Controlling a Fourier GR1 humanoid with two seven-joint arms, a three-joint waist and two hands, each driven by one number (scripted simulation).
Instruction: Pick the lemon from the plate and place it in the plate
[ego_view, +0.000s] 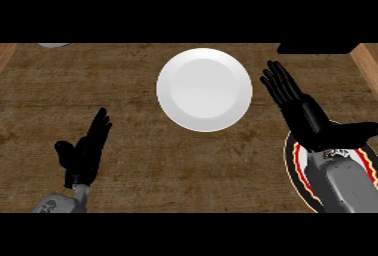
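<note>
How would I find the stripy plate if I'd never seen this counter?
Start at the big white plate in the middle of the wooden counter, then look toward the lower right. There, mostly hidden under the right hand and its forearm, the patterned plate shows a dark, red-and-cream-banded rim.

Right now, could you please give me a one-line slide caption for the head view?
Both hands open: left hand resting low, right hand between white plate and patterned plate; no lemon visible.

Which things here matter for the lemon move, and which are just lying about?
For the job: white plate; patterned plate under the right forearm; right hand; left hand. No lemon shows.

Lying about: grey object at the top left edge; black object at the top right.
</note>
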